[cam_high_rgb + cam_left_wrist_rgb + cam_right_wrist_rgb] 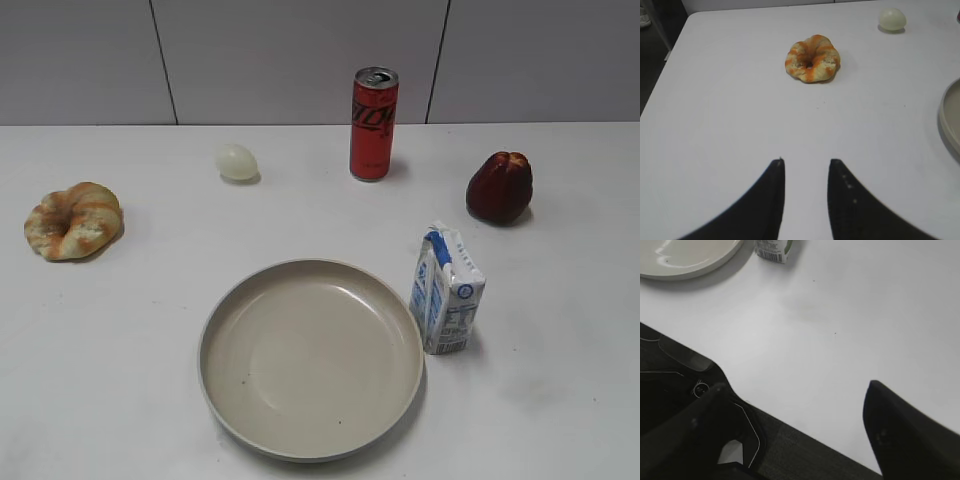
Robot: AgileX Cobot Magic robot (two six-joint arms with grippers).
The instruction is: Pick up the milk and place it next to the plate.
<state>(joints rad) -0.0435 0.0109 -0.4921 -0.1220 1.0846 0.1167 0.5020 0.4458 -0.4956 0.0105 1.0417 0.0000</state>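
Observation:
The milk [447, 290] is a small white-and-blue carton. It stands upright on the table, right beside the right rim of the plate [310, 357], a large beige round plate at front centre. In the right wrist view only the carton's bottom [772, 249] and the plate's edge [685, 257] show at the top left. My right gripper [795, 390] is open and empty over the table's near edge, well back from the carton. My left gripper [806, 165] is open and empty above bare table. Neither gripper shows in the exterior view.
A tall red can [373, 124] stands at the back centre. A dark red fruit [499, 187] is at the back right. A pale egg [236, 162] and a glazed bread ring [73, 220] lie at the left. The plate's edge [951, 120] shows in the left wrist view.

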